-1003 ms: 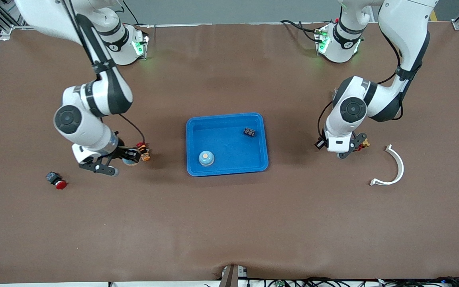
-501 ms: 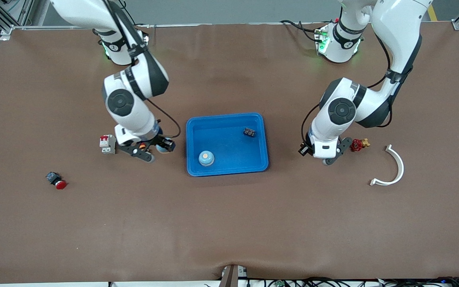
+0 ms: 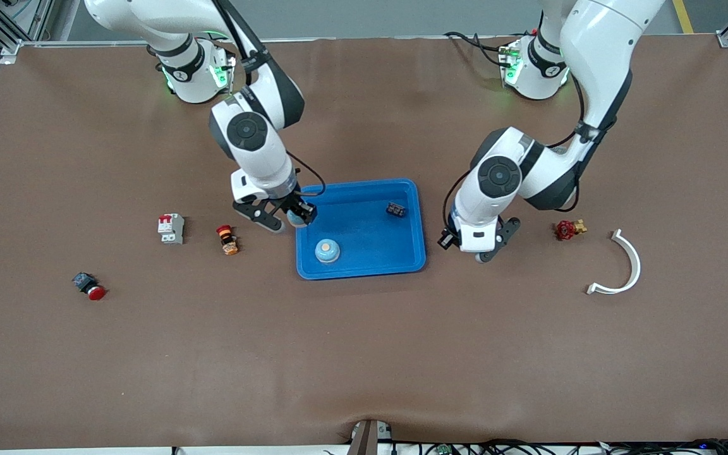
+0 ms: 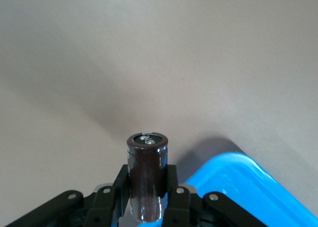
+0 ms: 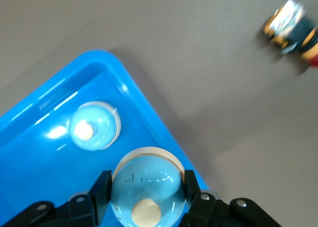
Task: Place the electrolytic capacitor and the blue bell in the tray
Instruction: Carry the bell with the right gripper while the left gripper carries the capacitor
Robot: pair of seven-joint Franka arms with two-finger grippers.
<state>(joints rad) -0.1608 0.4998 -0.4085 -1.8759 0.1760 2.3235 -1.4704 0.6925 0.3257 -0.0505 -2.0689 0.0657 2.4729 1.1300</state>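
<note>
The bright-blue tray (image 3: 364,235) lies mid-table. A blue bell (image 3: 327,251) and a small black part (image 3: 395,209) lie in it. My right gripper (image 3: 291,218) is shut on a second blue bell (image 5: 146,188) and holds it over the tray's rim (image 5: 164,137) at the right arm's end. The bell in the tray also shows in the right wrist view (image 5: 94,126). My left gripper (image 3: 465,248) is shut on a dark brown electrolytic capacitor (image 4: 147,175), above the table just off the tray's corner (image 4: 248,187) at the left arm's end.
Toward the right arm's end lie a grey circuit breaker (image 3: 170,227), a small orange-red button (image 3: 227,239) and a red push button (image 3: 89,285). Toward the left arm's end lie a red valve (image 3: 568,229) and a white curved piece (image 3: 623,265).
My right gripper carried the bell from beside the orange-red button to the tray's rim. My left gripper carried the capacitor from near the red valve toward the tray.
</note>
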